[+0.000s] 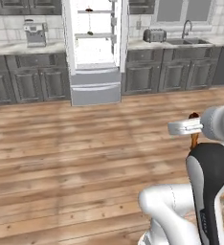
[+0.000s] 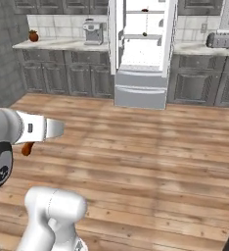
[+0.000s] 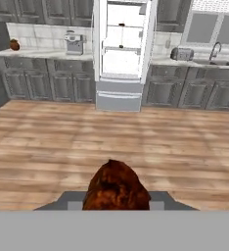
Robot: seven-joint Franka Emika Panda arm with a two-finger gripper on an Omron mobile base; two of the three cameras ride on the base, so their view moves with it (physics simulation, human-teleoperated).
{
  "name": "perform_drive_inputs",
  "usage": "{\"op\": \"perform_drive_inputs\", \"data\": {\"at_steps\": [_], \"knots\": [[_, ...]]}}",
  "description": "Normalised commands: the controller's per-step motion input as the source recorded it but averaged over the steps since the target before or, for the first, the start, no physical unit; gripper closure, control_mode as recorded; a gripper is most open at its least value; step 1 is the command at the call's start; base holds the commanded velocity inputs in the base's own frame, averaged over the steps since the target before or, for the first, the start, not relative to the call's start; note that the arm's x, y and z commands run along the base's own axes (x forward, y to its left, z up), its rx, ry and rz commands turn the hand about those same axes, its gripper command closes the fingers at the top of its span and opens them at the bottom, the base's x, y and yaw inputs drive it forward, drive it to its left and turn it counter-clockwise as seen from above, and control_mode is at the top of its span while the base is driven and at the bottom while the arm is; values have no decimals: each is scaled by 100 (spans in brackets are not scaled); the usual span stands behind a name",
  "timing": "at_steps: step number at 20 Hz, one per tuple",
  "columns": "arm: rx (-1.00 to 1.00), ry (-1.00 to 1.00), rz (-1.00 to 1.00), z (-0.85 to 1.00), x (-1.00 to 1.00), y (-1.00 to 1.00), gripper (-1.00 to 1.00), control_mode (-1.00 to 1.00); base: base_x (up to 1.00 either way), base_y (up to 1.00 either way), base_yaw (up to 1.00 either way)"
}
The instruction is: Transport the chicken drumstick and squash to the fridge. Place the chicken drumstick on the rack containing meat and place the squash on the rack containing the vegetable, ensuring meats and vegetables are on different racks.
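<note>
My gripper is shut on the chicken drumstick, a reddish-brown piece that bulges up between the finger tips. The drumstick hangs below my hand over the wooden floor, and it shows again under the hand in the right base view. Far ahead stands the fridge with its doors open. A small dark meat lump lies on the upper rack. On the lower shelf sits a short dark vegetable. The squash is on the far-left counter.
A wide wooden floor lies between me and the fridge. Dark cabinets line the far wall, with a coffee machine on the left counter and a toaster and sink faucet on the right.
</note>
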Motion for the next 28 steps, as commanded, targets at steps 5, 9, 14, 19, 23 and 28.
{"op": "perform_drive_inputs", "data": {"at_steps": [5,9,14,19,23,28], "knots": [[0,0,0,0,0,0,100,100,100,-4,1],[0,0,0,0,0,0,100,100,100,-24,1],[0,0,0,0,0,0,100,100,100,-58,2],[0,0,0,0,0,0,100,100,100,-44,0],[0,0,0,0,0,0,100,100,100,-1,0],[0,0,0,0,0,0,100,100,100,0,0]]}}
